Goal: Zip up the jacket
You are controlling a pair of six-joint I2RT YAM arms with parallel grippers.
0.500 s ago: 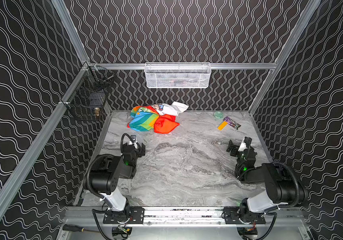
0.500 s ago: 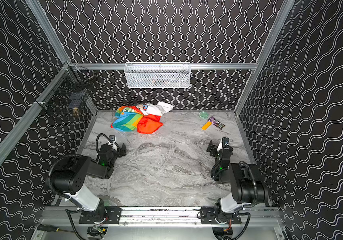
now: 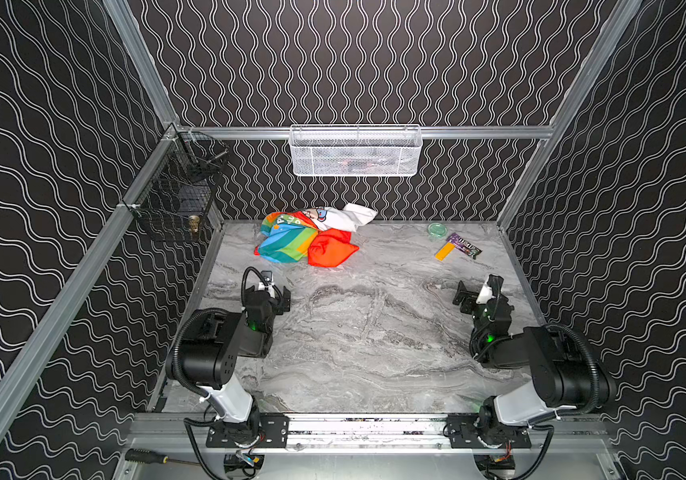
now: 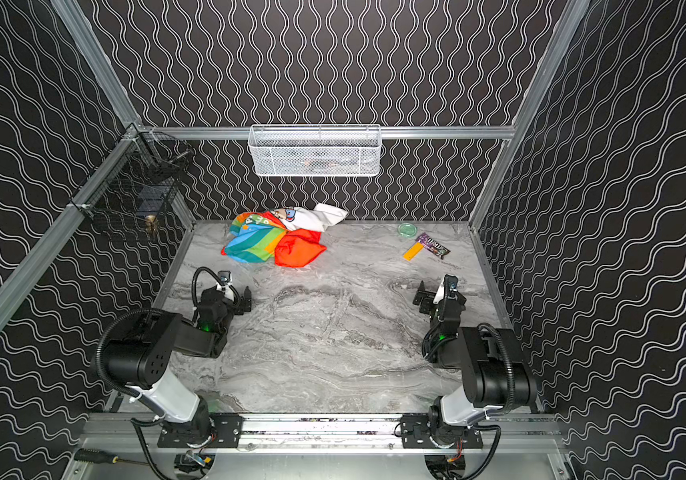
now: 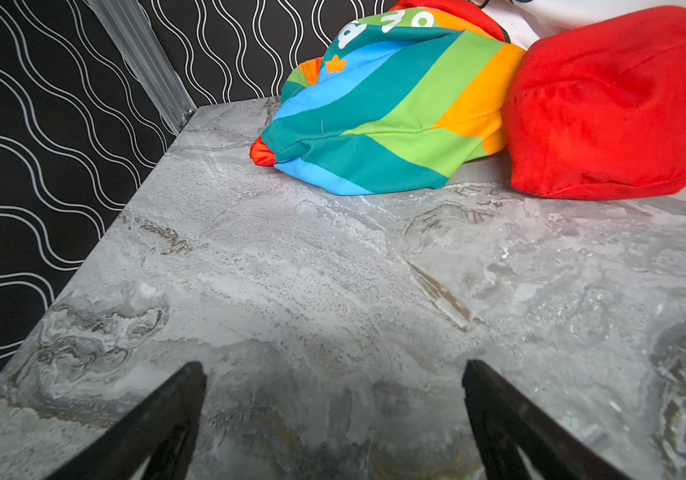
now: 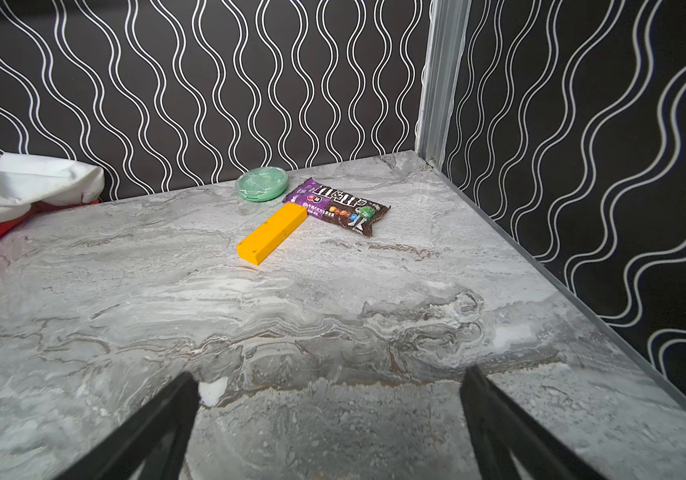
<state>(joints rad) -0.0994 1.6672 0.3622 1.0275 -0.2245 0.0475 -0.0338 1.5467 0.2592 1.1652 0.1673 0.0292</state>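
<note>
The jacket (image 3: pixel 291 243) (image 4: pixel 256 241) lies crumpled at the back left of the marble table, against the back wall. Its rainbow stripes (image 5: pixel 387 116) face forward, the red hood (image 5: pixel 615 108) bulges beside them, and the white printed lining (image 6: pixel 21 183) is turned out behind. No zipper shows. My left gripper (image 3: pixel 282 297) (image 4: pixel 245 300) (image 5: pixel 333 370) hovers low over the table a short way in front of the jacket, open and empty. My right gripper (image 3: pixel 462 297) (image 4: pixel 421 299) (image 6: pixel 329 378) sits near the right wall, open and empty, far from the jacket.
At the back right lie a green round lid (image 3: pixel 437 229) (image 6: pixel 262 183), a purple candy packet (image 3: pixel 464 245) (image 6: pixel 339 205) and a yellow block (image 3: pixel 444 251) (image 6: pixel 270 235). A white mesh basket (image 3: pixel 356 151) hangs on the back rail and a black wire basket (image 3: pixel 179 195) on the left wall.
</note>
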